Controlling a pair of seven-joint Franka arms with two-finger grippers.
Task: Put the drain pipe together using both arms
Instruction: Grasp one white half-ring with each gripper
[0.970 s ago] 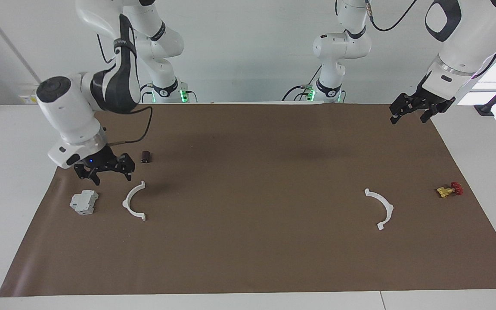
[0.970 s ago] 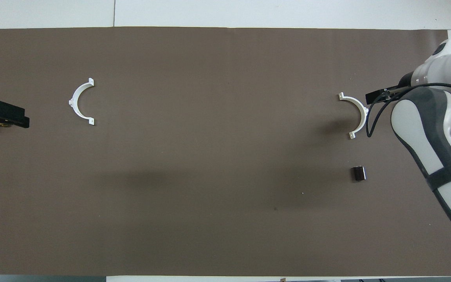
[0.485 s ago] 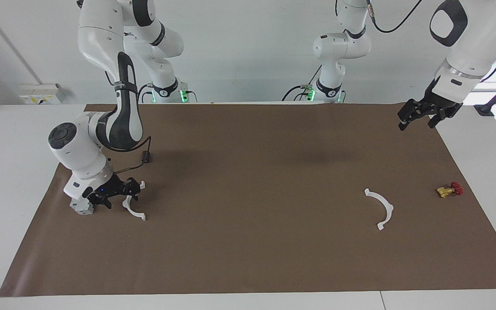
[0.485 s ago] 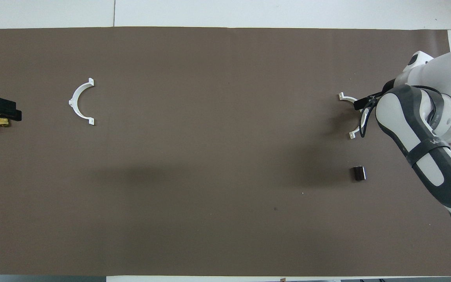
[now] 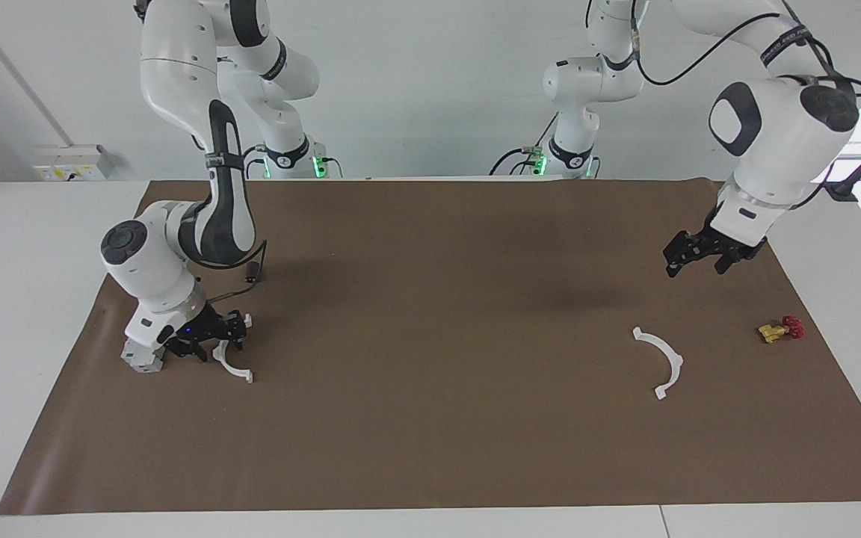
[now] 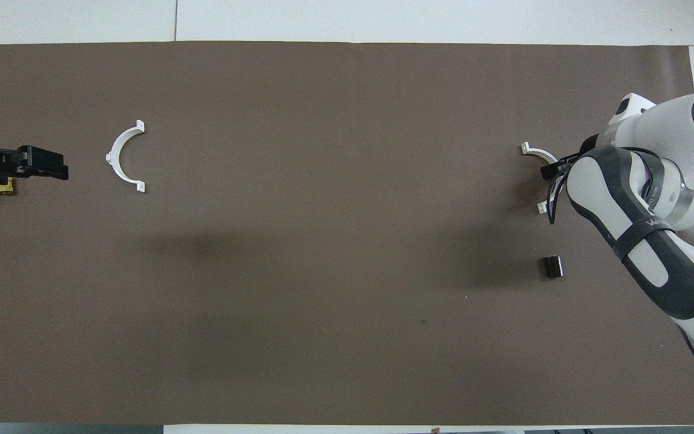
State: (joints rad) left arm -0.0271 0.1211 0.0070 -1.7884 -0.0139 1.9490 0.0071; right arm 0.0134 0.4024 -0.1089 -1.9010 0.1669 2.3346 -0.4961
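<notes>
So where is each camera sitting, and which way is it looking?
Facing view: high across the table, looking back at the robots; both whole arms show, the right gripper down at one half-ring, the left gripper up over the brown mat.
Overhead view: high above the mat, looking steeply down; only the right arm's forearm and the left gripper show.
Both share: the mat, both half-rings, including the other half-ring, and the yellow-and-red valve, turned half around.

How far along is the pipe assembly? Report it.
Done: nothing joined; the halves lie at separate ends of the mat. In hand: the right gripper is down at the right-end half. To do: the left gripper hangs open over the mat, the left-end half untouched; both need lifting and mating.
</notes>
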